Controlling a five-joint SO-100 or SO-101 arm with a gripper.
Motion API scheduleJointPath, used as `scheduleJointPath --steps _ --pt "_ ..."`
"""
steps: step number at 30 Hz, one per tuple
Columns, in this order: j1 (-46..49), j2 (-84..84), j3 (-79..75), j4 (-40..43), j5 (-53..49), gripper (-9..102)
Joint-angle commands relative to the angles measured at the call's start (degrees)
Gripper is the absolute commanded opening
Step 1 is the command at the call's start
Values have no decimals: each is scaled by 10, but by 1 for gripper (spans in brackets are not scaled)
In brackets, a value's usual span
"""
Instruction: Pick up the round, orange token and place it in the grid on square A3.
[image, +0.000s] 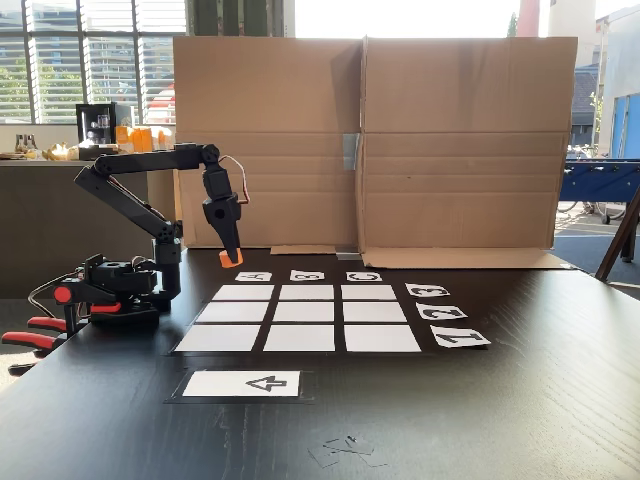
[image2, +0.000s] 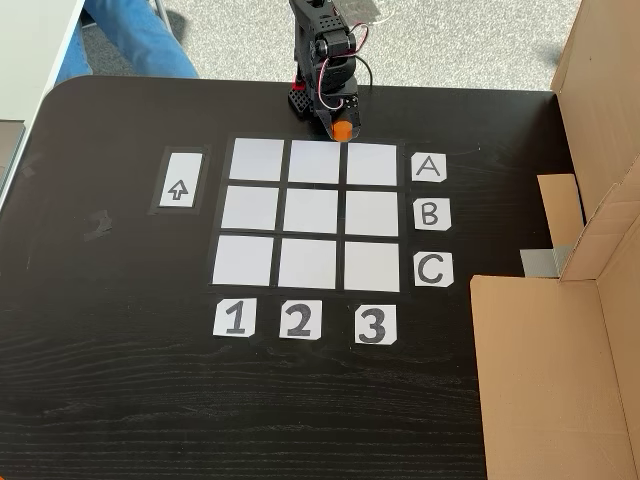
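In a fixed view taken from table height, red-handled clamps (image: 30, 333) sit at the far left beside the arm's black base (image: 120, 290), which stands on the dark wooden table (image: 520, 400). The arm (image: 140, 165) reaches up and to the right, then bends down so that the gripper (image: 231, 258) hangs just left of the far-left corner of the grid (image: 300, 318), near the lettered cards. An orange piece shows at the gripper's tip, but it cannot be told whether this is the token or part of the gripper, nor how the jaws stand. Nearer the camera lies the white arrow card (image: 242, 384), and to the right of the grid stand the number cards (image: 441, 312). A folded cardboard wall (image: 450, 140) closes off the back of the table. In a fixed view looking down, the arrow card (image2: 180, 181) lies left of the grid (image2: 313, 213), the gripper (image2: 342, 129) with its orange tip hovers at the upper edge of the grid, just above square A3 (image2: 372, 165), the top-right cell beside the A card (image2: 429, 168) and in line with the 3 card (image2: 374, 324). Cardboard (image2: 560, 370) fills the right side.
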Motion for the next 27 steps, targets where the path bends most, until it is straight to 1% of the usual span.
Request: scheduleJointPath --steps 1,11,21,27 --pt "-20 -16 11 -26 4 -1" --pt "-75 -101 40 -116 15 -1" --pt "-132 -247 20 -220 65 -1" --pt "-158 -307 0 -245 95 -1"
